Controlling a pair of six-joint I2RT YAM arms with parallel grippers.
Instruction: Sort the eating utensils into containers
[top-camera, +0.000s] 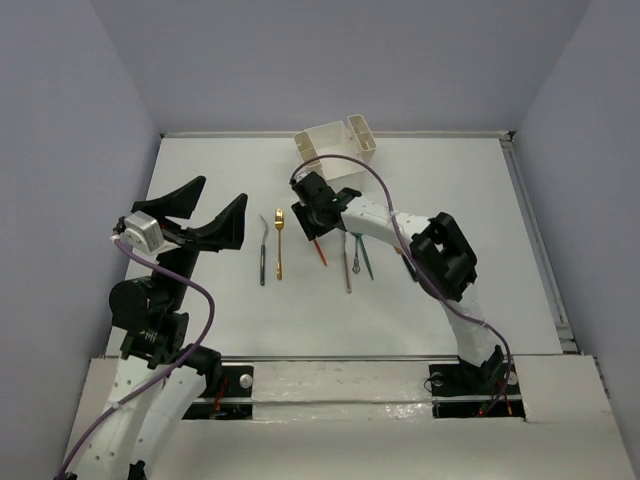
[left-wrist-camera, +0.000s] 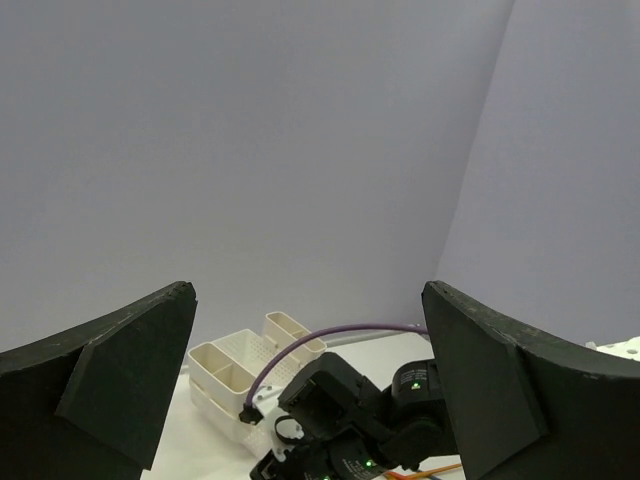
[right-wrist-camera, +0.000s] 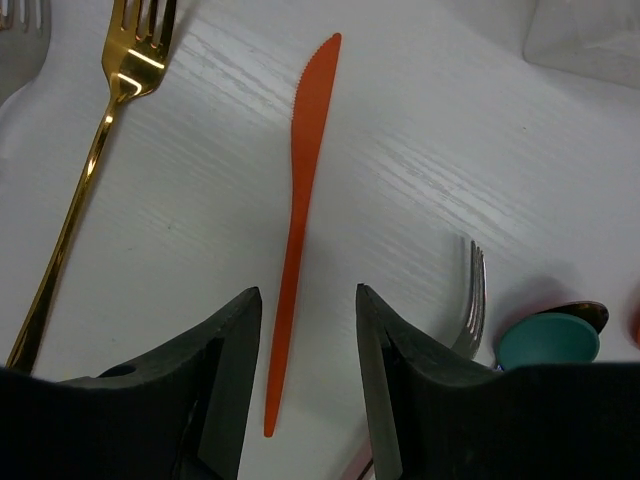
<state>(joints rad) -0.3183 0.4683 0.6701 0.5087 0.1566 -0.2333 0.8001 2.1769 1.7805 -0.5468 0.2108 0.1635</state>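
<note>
The left claw (top-camera: 221, 190) hangs raised over the left part of the counter (top-camera: 460, 200), with its fingers spread wide and nothing between them. It takes no part in the step now.

To its right, a black-handled fork (top-camera: 262, 250) and a gold fork (top-camera: 280, 245) lie side by side, apart from each other, and have not yet been sorted. Next comes the orange knife (right-wrist-camera: 300, 200), which seems to be the piece in hand. The right claw (right-wrist-camera: 308, 295) stands low over it, partly open, with one finger on each side of the handle. It grips nothing yet, and I cannot tell if the fingertips touch the counter.

I judge that the next move is to go down a little, close on the thin handle and lift. The knife is flat and slim, so the fingers must reach the surface or it may slip out.

Just right of the claw lie a silver fork (right-wrist-camera: 475, 300) and a teal piece (right-wrist-camera: 548, 340). They are near, so closing should not catch them.

The white box (top-camera: 335, 140) waits at the far edge, just behind the claw, and the way to it looks free.
</note>
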